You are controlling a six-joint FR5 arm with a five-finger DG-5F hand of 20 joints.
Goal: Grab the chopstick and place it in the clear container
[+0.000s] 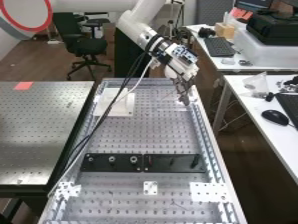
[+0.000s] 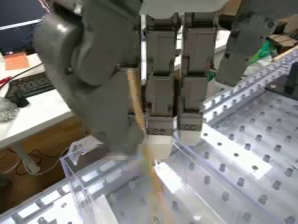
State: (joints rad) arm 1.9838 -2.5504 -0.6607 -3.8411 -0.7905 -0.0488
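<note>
The hand (image 1: pixel 183 89) is positioned over the clear container (image 2: pixel 76 188), which sits near the far end of the perforated bench (image 1: pixel 166 135) in the high view. In the wrist view, the thumb (image 2: pixel 106 107) and the fingers (image 2: pixel 160 97) of the hand are closed together on the chopstick (image 2: pixel 136 102), clamping it between them. The chopstick is above the container, with its lower length pointing down between the container walls; its tip is blurred, and contact with the container floor cannot be determined. Relative to the container, as seen in the high view, the white block (image 1: pixel 120 108) is to the left on the same bench; the black strip with fittings (image 1: pixel 141 169) lies nearer the camera, across the bench; the white desk (image 1: pixel 247 131), bearing the black mouse (image 1: pixel 275 117), stands to the right, separated from the bench by a gap
</note>
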